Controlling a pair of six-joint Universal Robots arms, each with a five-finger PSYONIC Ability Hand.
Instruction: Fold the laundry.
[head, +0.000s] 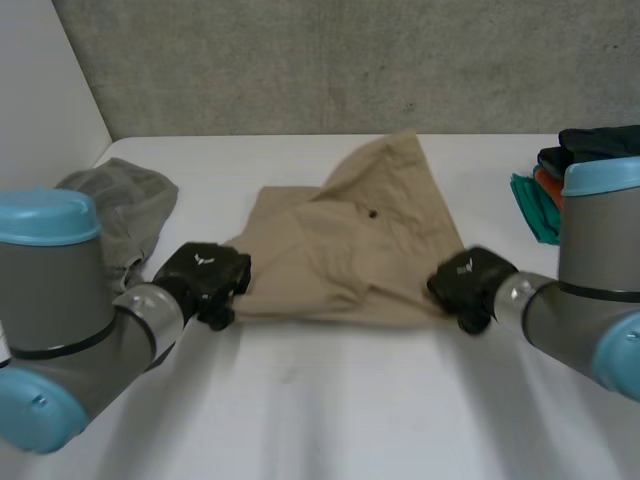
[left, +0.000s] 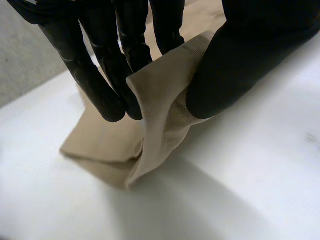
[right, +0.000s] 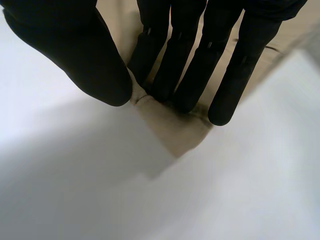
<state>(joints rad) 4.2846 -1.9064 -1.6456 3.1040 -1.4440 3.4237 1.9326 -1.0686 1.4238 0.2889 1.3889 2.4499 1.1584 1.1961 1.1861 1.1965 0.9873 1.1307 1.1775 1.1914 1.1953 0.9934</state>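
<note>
**foldfan:** ok so where's the tan garment (head: 350, 245) sitting?

**lintroller:** middle of the white table (head: 330, 400), mostly flat but rumpled, with one part running up to a point on the far side. There's a small dark button (head: 373, 213) near its centre. Both hands are on the near edge, one at each end.

**foldfan:** and the left hand (head: 205, 275), has it actually got it?

**lintroller:** yep. It's at the near left corner. In the left wrist view its fingers (left: 100, 75) and thumb (left: 240, 65) are pinching a ribbed bit of the hem between them, and that bit is lifted off the table while the rest lies below.

**foldfan:** right hand (head: 468, 280)?

**lintroller:** near right corner. From its own wrist view the thumb (right: 85, 55) and the nearest fingers (right: 165, 60) close on the edge of the cloth, so it's pinching too (the corner hangs just above the table under the fingertips).

**foldfan:** anything else around?

**lintroller:** a grey garment (head: 125, 205) crumpled at the far left, just beside the tan one, and a pile of folded clothes (head: 545, 190) at the right edge, dark on top with orange and teal under it, apart from the tan one.
</note>
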